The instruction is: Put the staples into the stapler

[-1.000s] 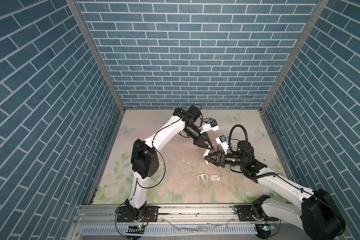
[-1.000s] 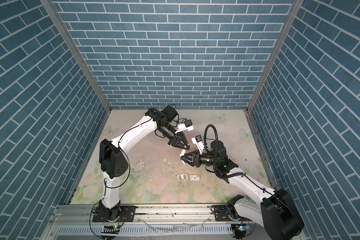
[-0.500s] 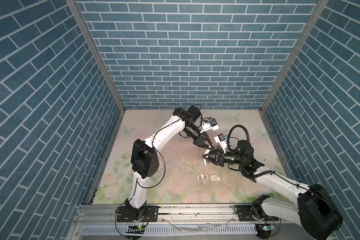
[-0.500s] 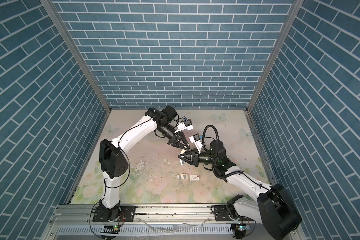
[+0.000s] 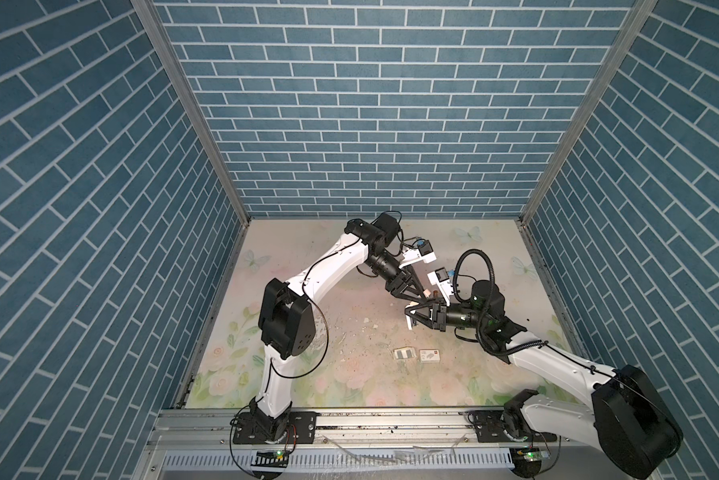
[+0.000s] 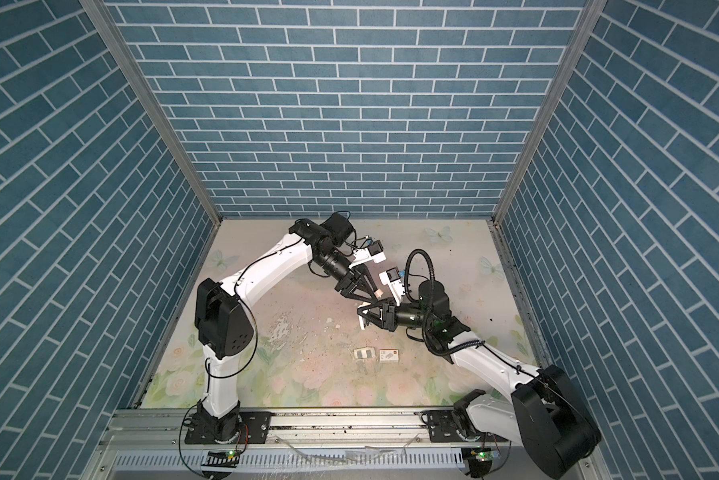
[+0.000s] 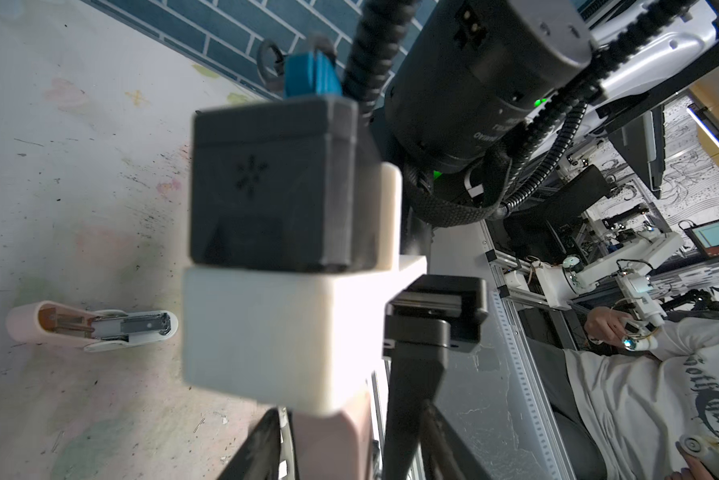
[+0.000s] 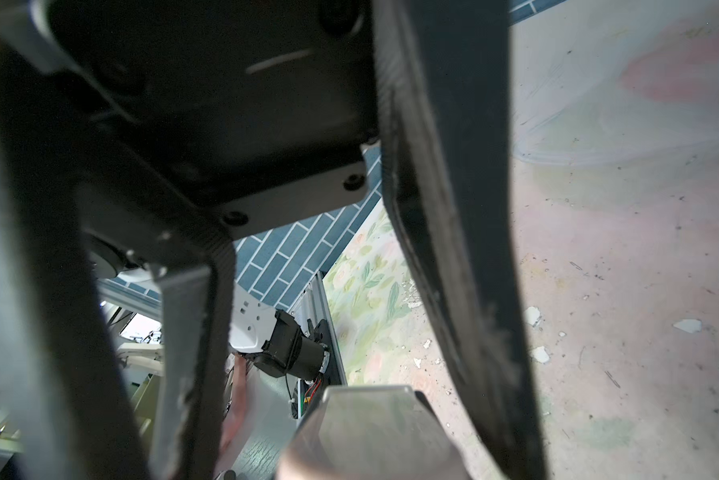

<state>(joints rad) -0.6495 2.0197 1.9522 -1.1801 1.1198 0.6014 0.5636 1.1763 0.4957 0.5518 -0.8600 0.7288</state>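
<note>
Enclosure: I see blue brick-pattern walls (image 5: 370, 124) on three sides and a floral-print table (image 5: 349, 257), scuffed and scattered with small chips.
Arms: Both reach to mid-table. The left fingers (image 5: 407, 291) and right fingers (image 5: 422, 311) meet almost tip to tip in both top views.
Left fingers: In the left wrist view a pale pink piece (image 7: 333, 444) shows between them at the frame edge. I cannot tell whether they clamp it or stand clear of it.
Right fingers: A small white piece (image 5: 410, 324) shows at their tips. The right wrist view shows a blurred grey-brown piece (image 8: 370, 432) between them. I cannot tell whether it is gripped.
Stapler: The stapler (image 7: 92, 328) appears in the left wrist view, lying opened on the table with its pink top swung off the white base and the metal channel exposed. One end is just clear of the camera housing (image 7: 283, 187).
Staples: The staples (image 5: 403, 353) lie on the table nearer the front rail, apart from both sets of fingers. A white box (image 5: 429, 355) with a red mark sits just beside them.
</note>
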